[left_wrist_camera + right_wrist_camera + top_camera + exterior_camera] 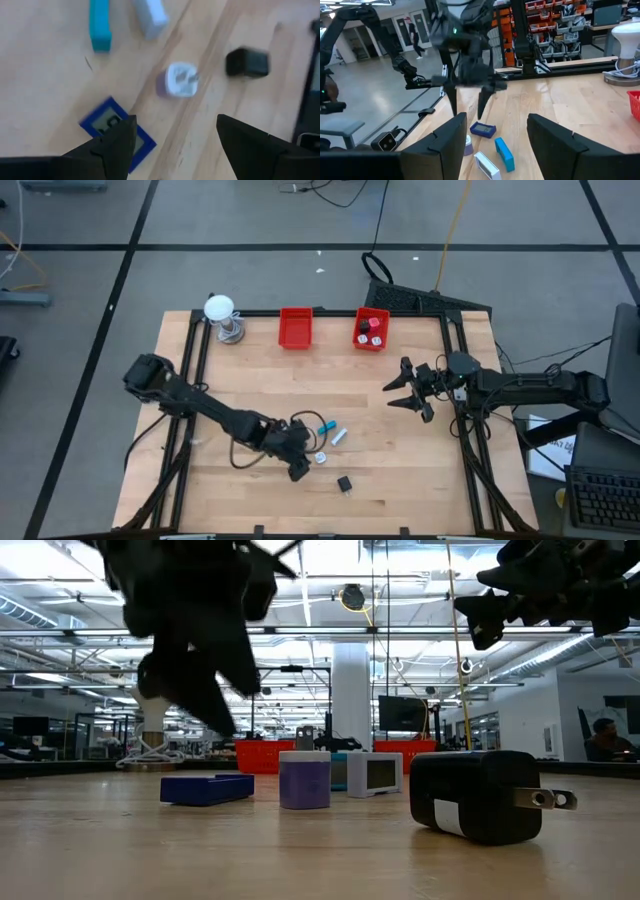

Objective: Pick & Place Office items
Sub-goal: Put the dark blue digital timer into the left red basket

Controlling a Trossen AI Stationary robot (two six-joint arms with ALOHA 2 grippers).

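Several tiny office items lie together near the table's near middle. They are a dark blue flat rectangle with a display [117,132], a white round plug [179,80], a black cube [246,62], a cyan piece [100,22] and a pale blue piece [150,12]. My left gripper [175,125] hangs open just above the blue rectangle and the plug [321,458], clear of the table in the low view. My right gripper [398,388] is open in the air toward the table's right, nothing between its fingers. In the high view the left gripper [298,468] hides the blue rectangle.
Two red bins stand at the far edge, the left one [295,327] and the right one [371,328], which has small pieces in it. A white ball on a metal stand [222,315] is at the far left. Bare wood lies between the bins and the items.
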